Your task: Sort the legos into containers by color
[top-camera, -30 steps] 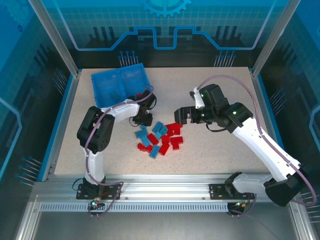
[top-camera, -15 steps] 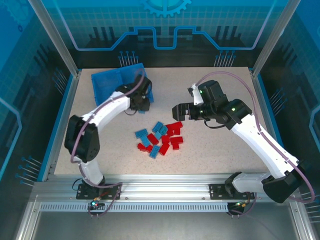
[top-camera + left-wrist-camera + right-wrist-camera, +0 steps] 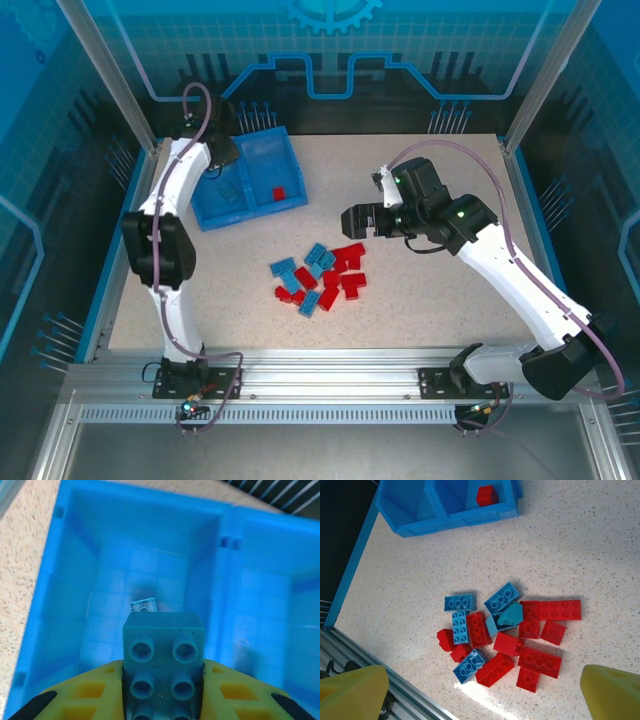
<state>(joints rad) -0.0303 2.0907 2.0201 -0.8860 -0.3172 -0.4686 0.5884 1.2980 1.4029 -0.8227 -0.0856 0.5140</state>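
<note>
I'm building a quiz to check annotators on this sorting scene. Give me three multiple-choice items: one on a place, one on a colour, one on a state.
1. In the top view, where in the shallow blue plastic tray does the small red plastic brick lie?
A) left compartment B) right compartment C) on the divider

2. What colour is the studded plastic brick in the left gripper's jaws?
A) red B) yellow C) light blue

3. How do the right gripper's jaws stand?
A) open, empty B) shut on a red brick C) shut on the tray wall

Answers:
1 B: it sits in the right-hand half.
2 C: the left wrist view shows pale blue studs between the yellow jaws.
3 A: the right wrist view shows them wide apart above the pile of loose bricks.
</note>
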